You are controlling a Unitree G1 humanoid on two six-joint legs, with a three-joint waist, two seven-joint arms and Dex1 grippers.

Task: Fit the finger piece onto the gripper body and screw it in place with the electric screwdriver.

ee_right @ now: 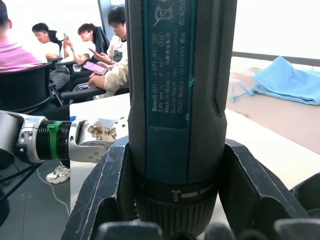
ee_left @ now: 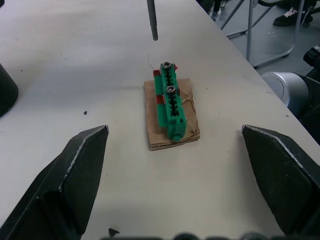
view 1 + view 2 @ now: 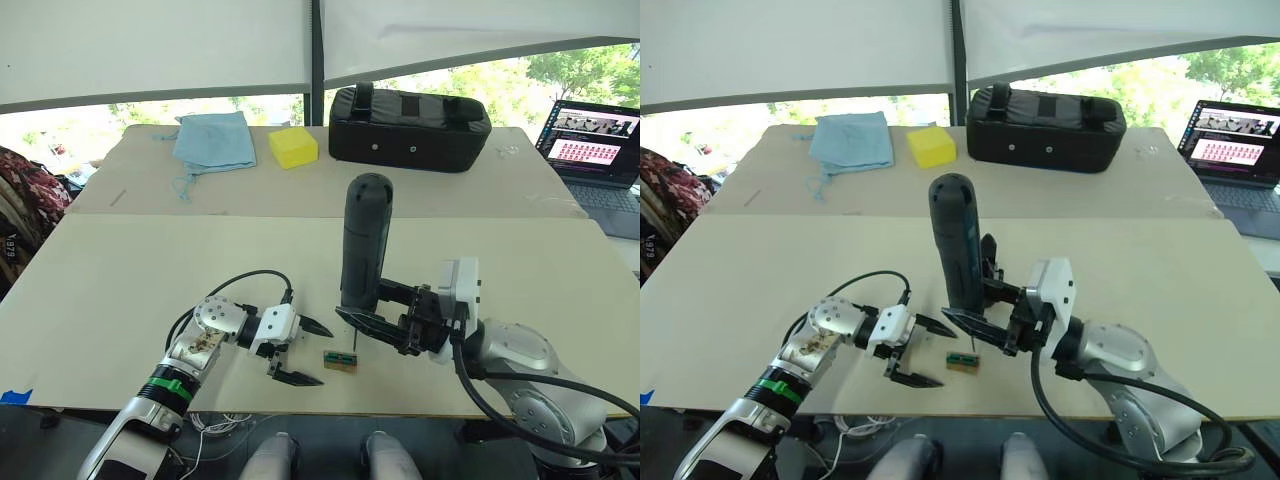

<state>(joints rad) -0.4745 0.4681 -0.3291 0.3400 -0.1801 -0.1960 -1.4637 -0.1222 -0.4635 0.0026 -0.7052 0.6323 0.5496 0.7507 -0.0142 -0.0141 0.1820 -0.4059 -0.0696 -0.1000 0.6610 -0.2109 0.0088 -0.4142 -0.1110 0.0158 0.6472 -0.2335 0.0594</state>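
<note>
Upright between right fingers (image 1: 100, 195): electric screwdriver (image 3: 365, 245)

A blue cloth (image 3: 213, 139), yellow block (image 3: 293, 147) and black case (image 3: 409, 117) line the far table, laptop (image 3: 594, 151) alongside.

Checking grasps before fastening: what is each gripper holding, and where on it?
Right gripper clamps the electric screwdriver near its lower end, bit down. Left gripper holds nothing, jaws open.
</note>
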